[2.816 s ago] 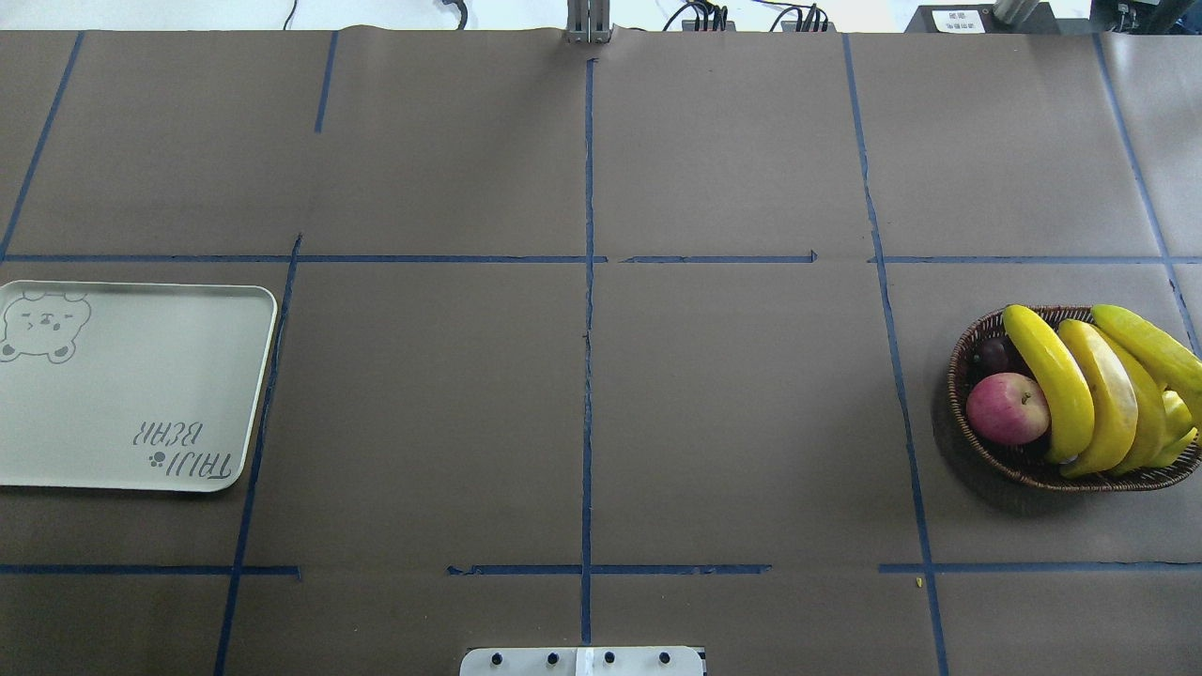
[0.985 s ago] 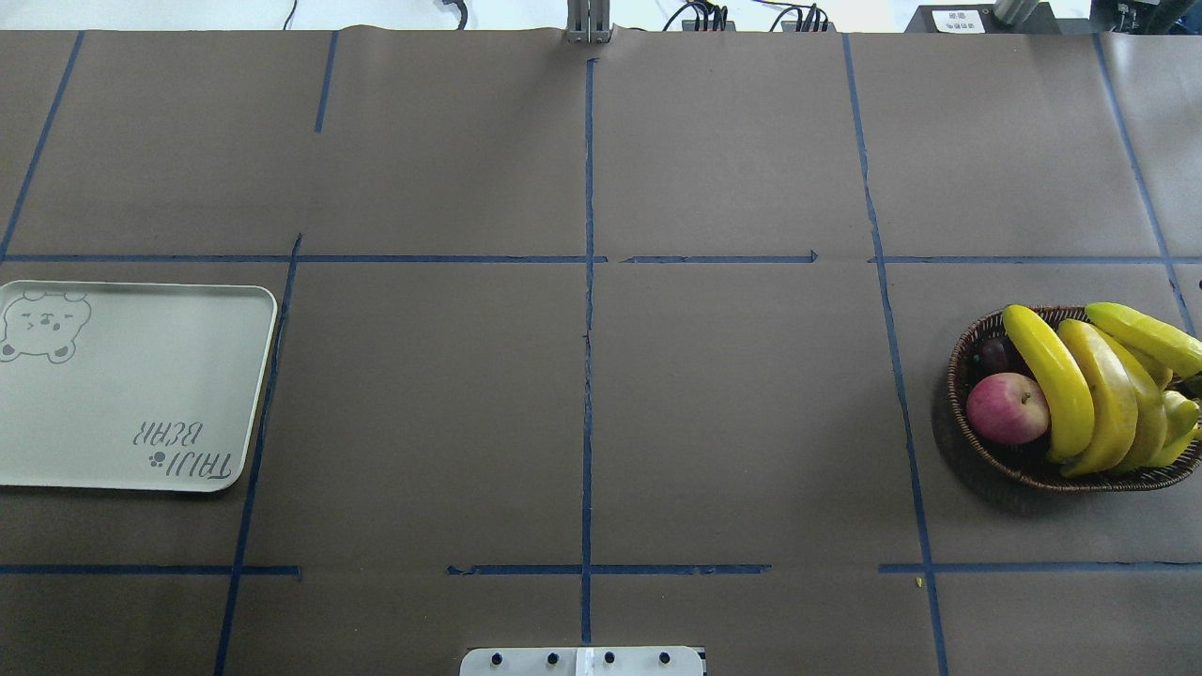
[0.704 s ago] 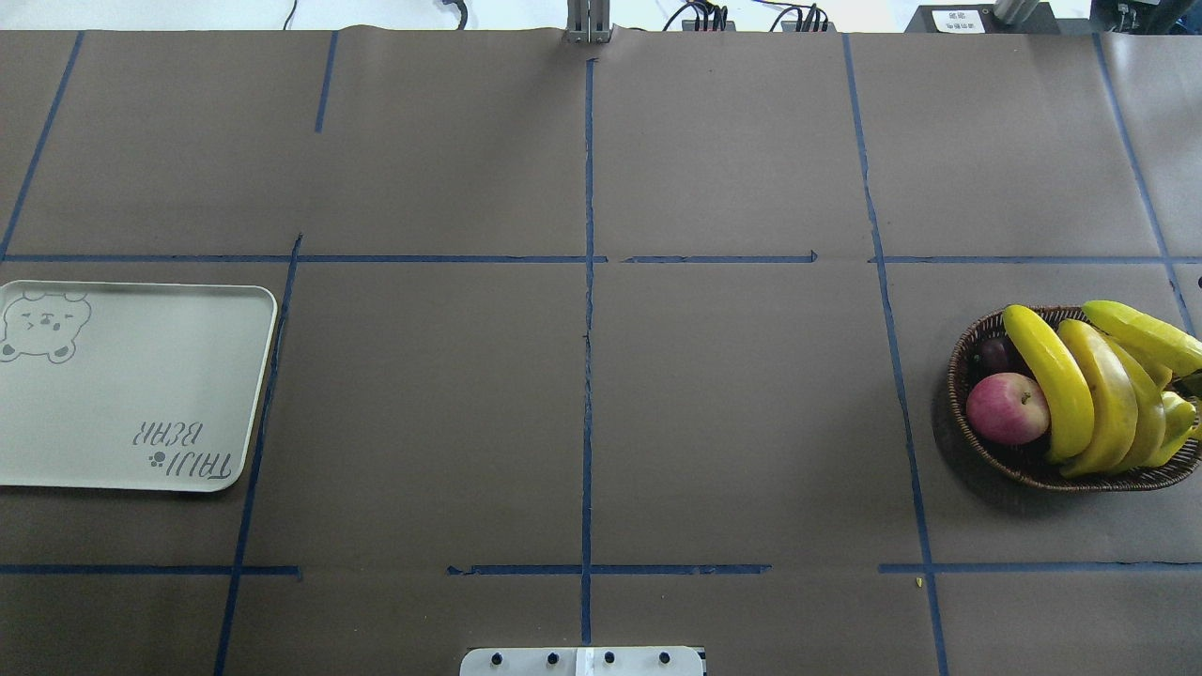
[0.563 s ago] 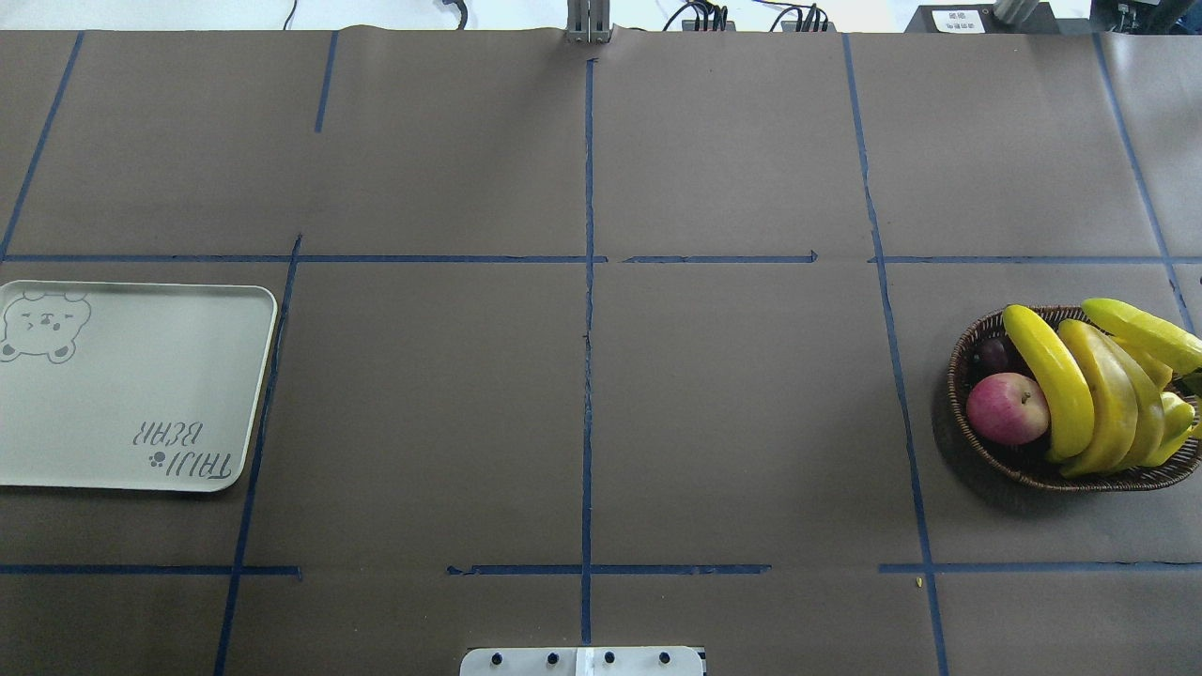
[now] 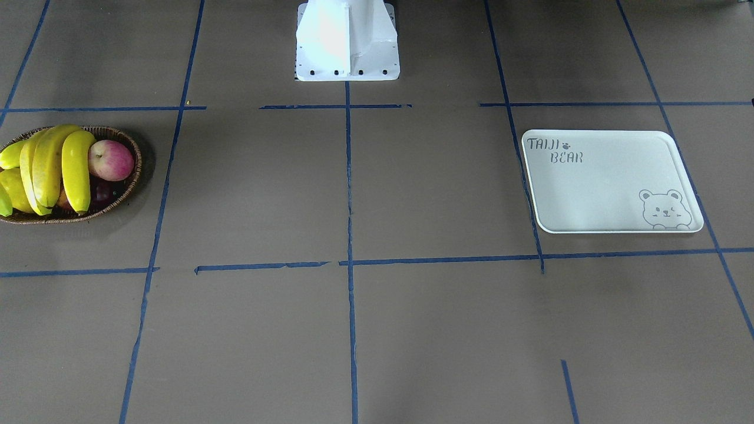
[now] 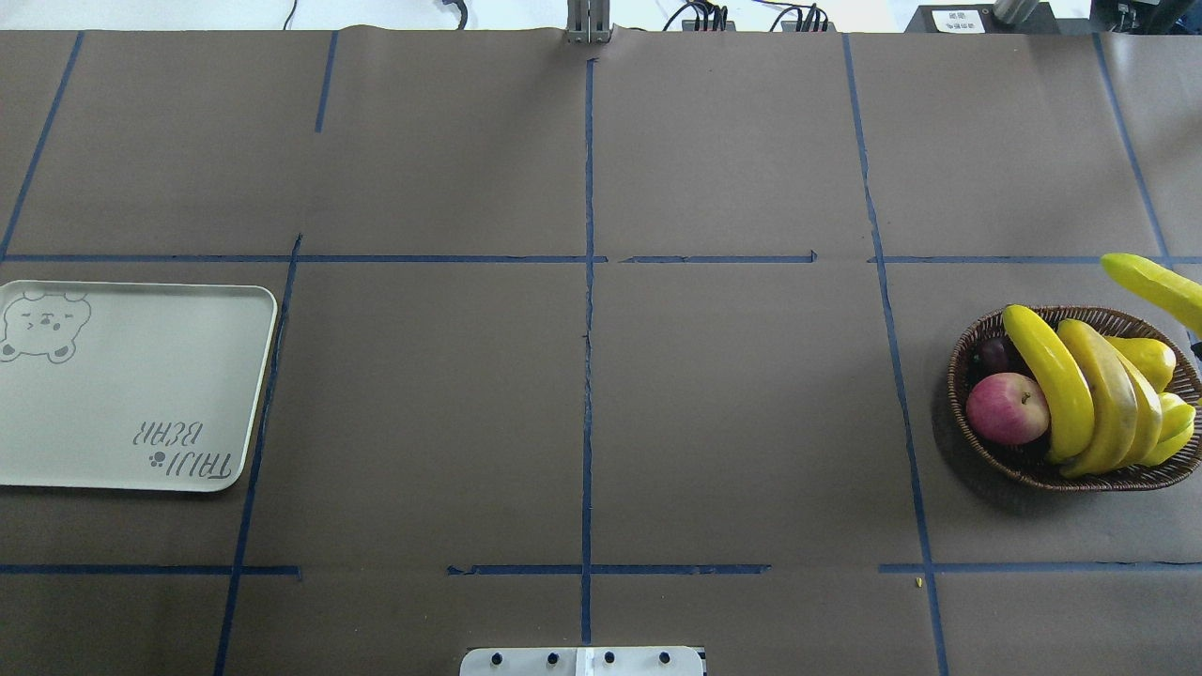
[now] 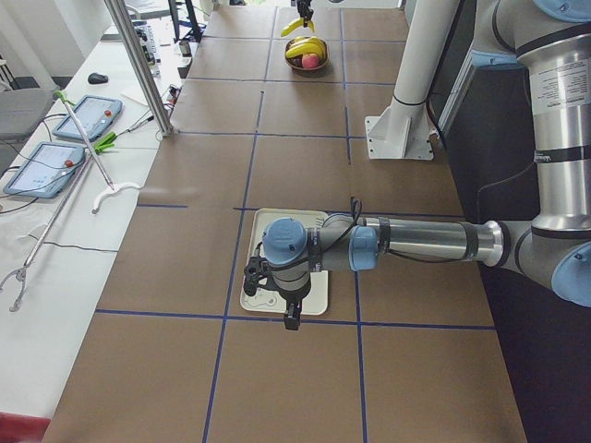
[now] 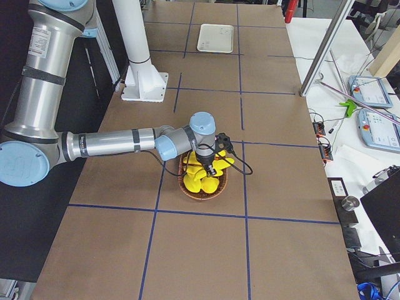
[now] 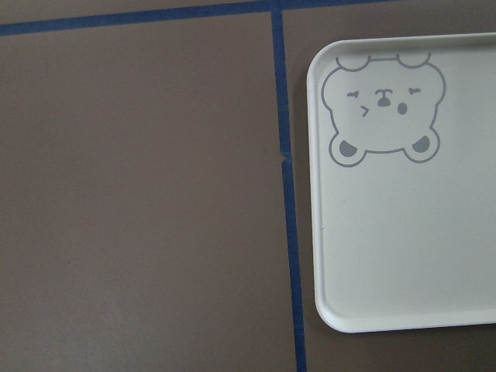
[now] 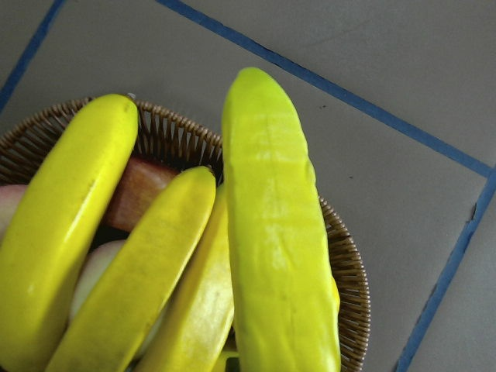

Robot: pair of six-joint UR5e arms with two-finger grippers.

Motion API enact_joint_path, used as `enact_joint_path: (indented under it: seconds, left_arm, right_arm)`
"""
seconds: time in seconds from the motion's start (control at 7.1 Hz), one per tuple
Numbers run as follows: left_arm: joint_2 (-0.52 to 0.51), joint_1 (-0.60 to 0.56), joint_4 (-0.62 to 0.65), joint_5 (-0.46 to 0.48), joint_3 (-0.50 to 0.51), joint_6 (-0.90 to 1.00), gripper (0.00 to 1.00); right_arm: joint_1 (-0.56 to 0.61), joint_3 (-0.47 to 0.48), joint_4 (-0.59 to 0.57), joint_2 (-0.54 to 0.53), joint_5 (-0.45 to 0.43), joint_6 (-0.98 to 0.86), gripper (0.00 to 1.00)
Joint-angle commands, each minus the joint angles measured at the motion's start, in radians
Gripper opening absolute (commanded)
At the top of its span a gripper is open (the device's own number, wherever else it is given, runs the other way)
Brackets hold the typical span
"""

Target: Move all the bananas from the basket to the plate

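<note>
The wicker basket (image 6: 977, 460) stands at the table's right and also shows in the front view (image 5: 126, 191). Three yellow bananas (image 6: 1052, 380) lie across it. A fourth banana (image 6: 1153, 284) hangs in the air above the basket's far rim, cut by the view's edge. It shows large in the right wrist view (image 10: 275, 232), held just under that camera; the fingers do not show. My right gripper (image 8: 210, 164) hovers over the basket. The bear-printed plate (image 6: 131, 394) lies bare at the left. My left gripper (image 7: 292, 318) hangs over the plate's bear corner (image 9: 380, 116); it is empty, but I cannot tell whether it is open or closed.
A red apple (image 6: 1007, 407), dark grapes (image 6: 991, 354) and stubby yellow-green fruit (image 6: 1150, 355) share the basket. Blue tape lines cross the brown table cover. The robot's white base (image 5: 347, 41) stands at the middle of the near edge.
The rightmost banana has risen out of the basket and moved toward the far side, uncovering a stubby yellow fruit beneath it. Plate and the other bananas have not moved.
</note>
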Motion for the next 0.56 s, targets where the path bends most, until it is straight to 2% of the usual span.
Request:
enact_joint_path:
  seconds: [0.0, 0.14, 0.28, 0.42]
  left_arm:
    - [-0.033, 0.023, -0.001, -0.004, -0.059, -0.007, 1.0]
    - [-0.101, 0.025, -0.012, -0.002, -0.061, -0.007, 1.0]
    - [-0.142, 0.025, -0.03, -0.007, -0.064, -0.005, 1.0]
    - [-0.148, 0.028, -0.03, -0.072, -0.058, -0.046, 1.0]
  right_arm:
    - [0.017, 0.046, -0.025, 0.054, 0.047, 0.108, 0.0]
    - [0.005, 0.063, -0.014, 0.089, 0.059, 0.118, 0.0]
    - [-0.043, 0.065, -0.011, 0.173, 0.078, 0.124, 0.01]
    - [-0.089, 0.059, -0.011, 0.209, 0.111, 0.18, 0.0]
